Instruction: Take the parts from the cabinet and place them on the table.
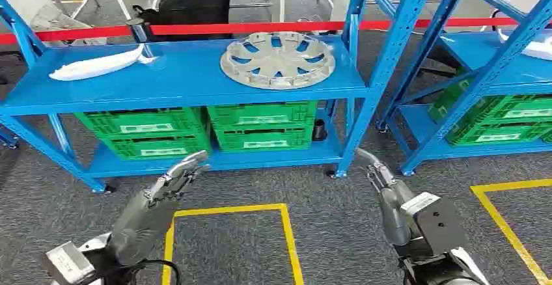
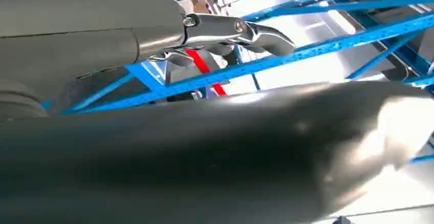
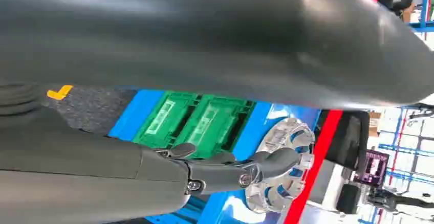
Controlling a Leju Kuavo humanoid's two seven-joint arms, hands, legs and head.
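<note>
A silver wheel cover lies flat on the top shelf of the blue cabinet, right of centre. A white curved part lies on the same shelf at the left. My left hand hangs low in front of the cabinet, fingers stretched forward, holding nothing. My right hand is raised to the same height at the right, fingers extended, also holding nothing. The right wrist view shows my right hand in front of the wheel cover. My left hand reaches toward blue frame bars.
Green crates fill the lower shelf. A second blue rack with green crates stands to the right. A red barrier tape runs behind the cabinet. Yellow floor lines mark squares on the grey carpet.
</note>
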